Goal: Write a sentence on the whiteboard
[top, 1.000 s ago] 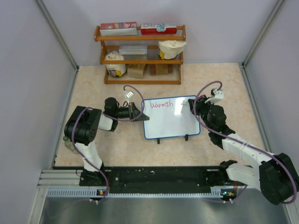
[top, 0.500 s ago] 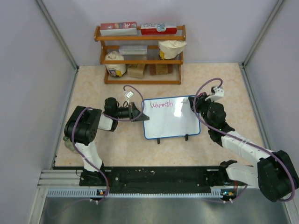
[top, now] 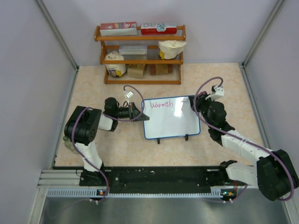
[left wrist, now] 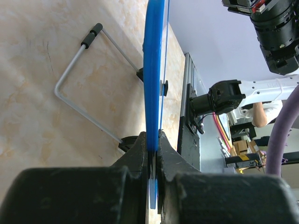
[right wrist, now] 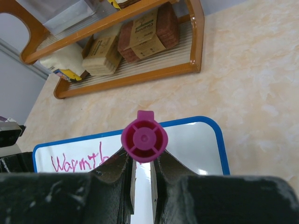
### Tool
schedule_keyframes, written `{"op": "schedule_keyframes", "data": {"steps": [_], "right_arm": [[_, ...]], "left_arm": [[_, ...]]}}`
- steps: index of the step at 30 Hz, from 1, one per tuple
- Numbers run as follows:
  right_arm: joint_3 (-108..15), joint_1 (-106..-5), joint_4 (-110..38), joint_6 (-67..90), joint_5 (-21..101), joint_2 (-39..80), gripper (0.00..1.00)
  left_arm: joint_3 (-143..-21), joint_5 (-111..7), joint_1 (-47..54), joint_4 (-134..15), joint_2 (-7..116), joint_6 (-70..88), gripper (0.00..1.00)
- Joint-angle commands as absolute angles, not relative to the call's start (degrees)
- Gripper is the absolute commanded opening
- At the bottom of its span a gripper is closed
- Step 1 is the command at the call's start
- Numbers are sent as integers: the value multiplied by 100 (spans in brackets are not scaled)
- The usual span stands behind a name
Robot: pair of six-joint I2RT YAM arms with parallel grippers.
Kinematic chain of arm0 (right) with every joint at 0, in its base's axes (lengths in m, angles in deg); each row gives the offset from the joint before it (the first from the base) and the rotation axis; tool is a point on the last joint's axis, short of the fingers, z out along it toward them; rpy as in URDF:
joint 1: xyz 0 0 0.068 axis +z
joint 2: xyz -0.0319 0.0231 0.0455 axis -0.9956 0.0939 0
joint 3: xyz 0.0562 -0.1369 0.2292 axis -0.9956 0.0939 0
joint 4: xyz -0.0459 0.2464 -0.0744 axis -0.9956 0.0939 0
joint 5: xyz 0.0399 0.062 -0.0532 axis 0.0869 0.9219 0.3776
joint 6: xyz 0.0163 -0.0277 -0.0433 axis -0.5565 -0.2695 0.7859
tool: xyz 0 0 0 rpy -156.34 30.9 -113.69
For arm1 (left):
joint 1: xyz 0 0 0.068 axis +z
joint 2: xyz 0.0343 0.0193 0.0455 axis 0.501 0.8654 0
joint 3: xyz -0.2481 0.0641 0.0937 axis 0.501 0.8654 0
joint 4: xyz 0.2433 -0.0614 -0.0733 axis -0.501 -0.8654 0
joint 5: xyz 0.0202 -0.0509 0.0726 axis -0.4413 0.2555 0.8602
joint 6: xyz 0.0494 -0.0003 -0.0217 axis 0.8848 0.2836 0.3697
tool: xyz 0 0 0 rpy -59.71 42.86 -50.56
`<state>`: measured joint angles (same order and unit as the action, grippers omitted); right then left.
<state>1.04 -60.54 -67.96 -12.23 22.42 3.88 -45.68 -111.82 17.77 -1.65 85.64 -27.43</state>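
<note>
Left gripper (left wrist: 153, 144): clamped on the whiteboard (top: 170, 122) at its 9 o'clock edge.
Right gripper (right wrist: 141, 175): pink marker (right wrist: 144, 139) gripped at the board's 2 o'clock corner.
Writing (top: 161, 104): "Warmth", seen at 11 o'clock.

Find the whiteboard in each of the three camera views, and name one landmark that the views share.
Top external: the whiteboard stands at centre, between the two arms.
Left wrist: edge-on, a blue vertical strip up the middle, pinched by the left gripper.
Right wrist: lower centre, behind the magenta marker that the right gripper holds.
Shared landmark: its blue frame, visible in all three views.
</note>
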Motion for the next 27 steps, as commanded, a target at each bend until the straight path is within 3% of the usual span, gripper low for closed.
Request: {"op": "schedule_keyframes", "data": {"steps": [1, 27], "right_arm": [[67, -6203, -6721, -1164, 2129, 329, 0], [665, -6211, -6659, -1305, 2269, -5, 0]], "left_arm": [[-4661, -11191, 1785, -147, 8564, -2717, 0], [-4661, -11182, 1785, -139, 8564, -2725, 0]]}}
